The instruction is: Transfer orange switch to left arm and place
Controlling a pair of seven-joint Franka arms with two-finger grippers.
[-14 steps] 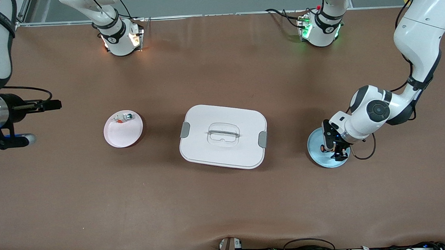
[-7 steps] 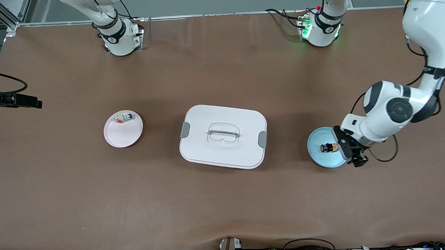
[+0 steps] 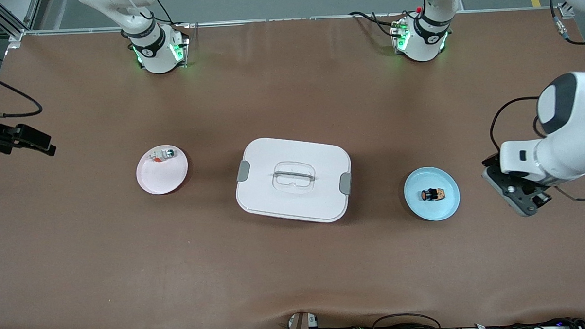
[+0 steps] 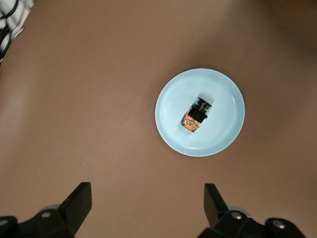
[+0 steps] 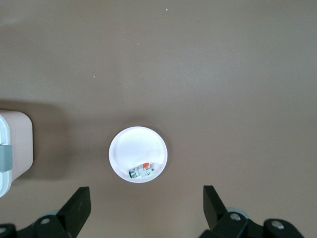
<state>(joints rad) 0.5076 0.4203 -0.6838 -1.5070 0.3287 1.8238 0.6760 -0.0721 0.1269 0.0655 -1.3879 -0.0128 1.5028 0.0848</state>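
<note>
The left arm (image 3: 561,140) reaches in from the left arm's end of the bench, its white elbow joint high at the edge of the front view and its wrist turned downward. The left tool (image 4: 147,210) hangs over bare bench beside the blue plate (image 3: 449,205), toward the left arm's end. Its two black fingers (image 4: 79,203) stand wide apart with nothing between them, as the left wrist view shows.

The orange switch (image 3: 433,194) lies on its side near the middle of the blue plate, free of both tools, its round orange end pointing toward the white box (image 3: 292,150).

The right arm is almost wholly out of the front view; only a black part with a cable (image 3: 19,137) shows at the right arm's end of the bench. The right tool (image 5: 146,210) is high over the bench, looking down on the pink plate (image 3: 162,181). Its fingers (image 5: 79,203) are also spread wide and empty.

On the pink plate lies a small white-grey part with a green end (image 3: 164,154), near the rim that is farther from the front camera.

The box sits closed at the middle of the bench, between the two plates and well apart from each, with a recessed handle in its lid and a grey latch on each short side.

The bench (image 3: 296,271) is covered in plain brown material. The two arm bases (image 3: 157,50) stand along its farther edge, with green lights glowing on them.
</note>
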